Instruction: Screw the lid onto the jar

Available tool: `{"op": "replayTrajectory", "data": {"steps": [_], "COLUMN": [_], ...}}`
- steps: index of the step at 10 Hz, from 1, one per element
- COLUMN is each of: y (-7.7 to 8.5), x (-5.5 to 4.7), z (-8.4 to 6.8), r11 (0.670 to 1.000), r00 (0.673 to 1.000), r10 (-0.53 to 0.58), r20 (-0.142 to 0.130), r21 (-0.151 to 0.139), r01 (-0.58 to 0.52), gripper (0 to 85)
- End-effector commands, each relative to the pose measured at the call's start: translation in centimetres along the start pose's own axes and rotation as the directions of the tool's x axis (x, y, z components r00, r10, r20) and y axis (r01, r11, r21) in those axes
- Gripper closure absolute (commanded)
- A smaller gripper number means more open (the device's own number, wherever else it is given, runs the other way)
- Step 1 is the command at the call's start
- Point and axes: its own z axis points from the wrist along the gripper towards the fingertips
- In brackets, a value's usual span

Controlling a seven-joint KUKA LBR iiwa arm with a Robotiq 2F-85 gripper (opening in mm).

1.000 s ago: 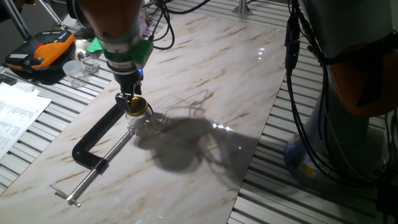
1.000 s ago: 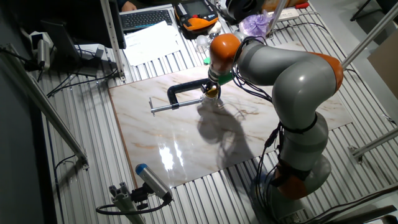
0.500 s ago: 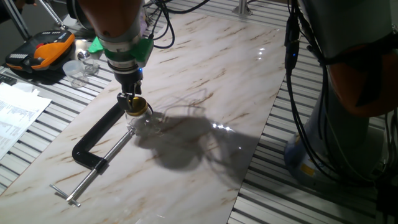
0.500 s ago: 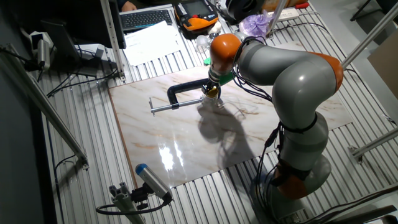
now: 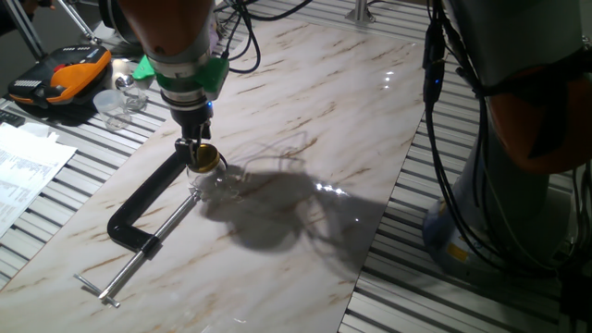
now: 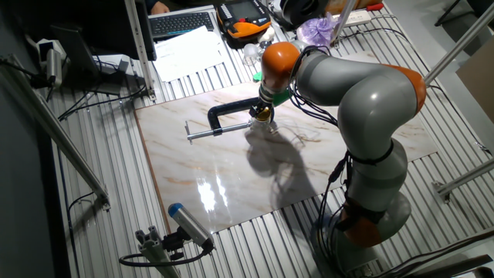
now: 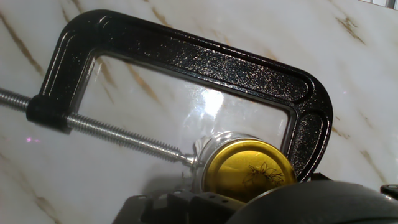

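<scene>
The gold lid (image 7: pixel 249 175) sits on the mouth of the clear glass jar (image 7: pixel 207 154), which is held between the screw and jaw of a black C-clamp (image 7: pixel 186 59) lying on the marble board. My gripper (image 5: pixel 196 149) reaches straight down and is open at the lid (image 5: pixel 204 157), with the jar (image 5: pixel 212 181) just under it. From the other fixed view, the gripper (image 6: pixel 264 110) stands over the lid (image 6: pixel 265 114) at the clamp's (image 6: pixel 230 110) open end. In the hand view my dark fingers (image 7: pixel 186 208) fill the bottom edge and hide the lid's near rim.
An orange-black case (image 5: pixel 63 76) and clear cups (image 5: pixel 115 104) lie at the back left, off the marble board (image 5: pixel 305 102). Papers (image 5: pixel 23 171) rest on the slatted table at left. The clamp's long screw handle (image 5: pixel 129 268) reaches toward the board's front corner.
</scene>
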Motion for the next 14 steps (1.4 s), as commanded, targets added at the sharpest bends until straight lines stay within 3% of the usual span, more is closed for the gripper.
{"op": "replayTrajectory", "data": {"steps": [1,8,9,14], "y": [0.0,0.0,0.1,0.2], "x": [0.0,0.0,0.1,0.3], "z": [0.1,0.7,0.9,1.2], "r11": [1.000,1.000,1.000,1.000], "r00": [1.000,1.000,1.000,1.000], "r10": [0.001,0.010,0.013,0.023], "r20": [0.000,-0.003,-0.004,0.001], "r21": [0.000,0.003,0.003,0.005], "r01": [-0.001,-0.010,-0.013,-0.023], "gripper": [0.0,0.0,17.0,17.0]}}
